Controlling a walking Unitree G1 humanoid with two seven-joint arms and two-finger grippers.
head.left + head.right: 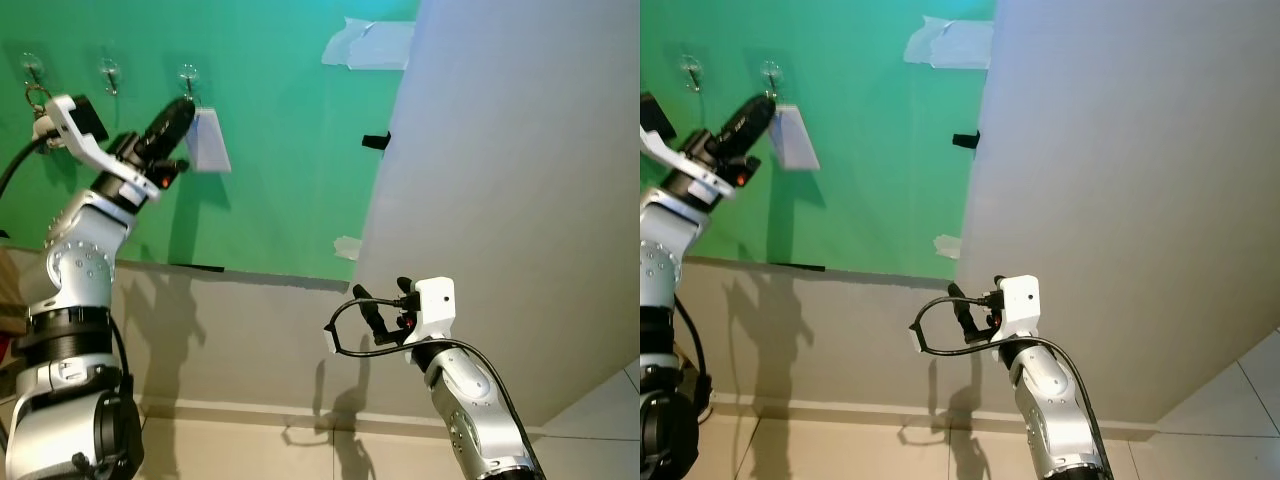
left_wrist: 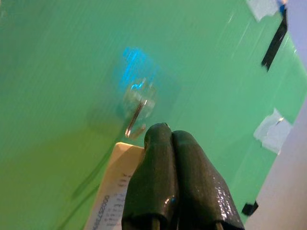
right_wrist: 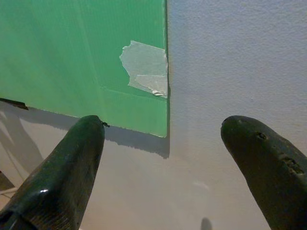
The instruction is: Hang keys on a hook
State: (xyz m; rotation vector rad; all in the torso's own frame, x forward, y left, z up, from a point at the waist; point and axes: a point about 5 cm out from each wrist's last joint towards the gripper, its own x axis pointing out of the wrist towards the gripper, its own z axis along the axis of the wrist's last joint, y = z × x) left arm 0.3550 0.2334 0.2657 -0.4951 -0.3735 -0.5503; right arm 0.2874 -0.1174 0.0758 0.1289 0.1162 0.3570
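Note:
Several clear suction hooks sit in a row high on the green board (image 1: pixel 280 180). My left gripper (image 1: pixel 183 106) is raised to the right-hand hook (image 1: pixel 187 72), fingers pressed together just below it. A white key tag (image 1: pixel 208 140) hangs tilted from the fingertips; in the left wrist view the tag (image 2: pixel 112 191) shows beside the shut fingers (image 2: pixel 192 182), close under the hook's wire (image 2: pixel 135 112). I cannot tell whether the tag's ring touches the hook. My right gripper (image 1: pixel 380 292) is low, facing the grey wall, its fingers (image 3: pixel 72 158) wide apart with nothing between them.
Two more hooks (image 1: pixel 110 70) (image 1: pixel 33 68) lie to the left; a small ring (image 1: pixel 36 98) hangs at the leftmost one. Tape patches (image 1: pixel 370 45) (image 3: pixel 144 67) and black tape (image 1: pixel 375 140) mark the board's right edge. A grey wall (image 1: pixel 500 200) is on the right, with tiled floor (image 1: pixel 250 450) below.

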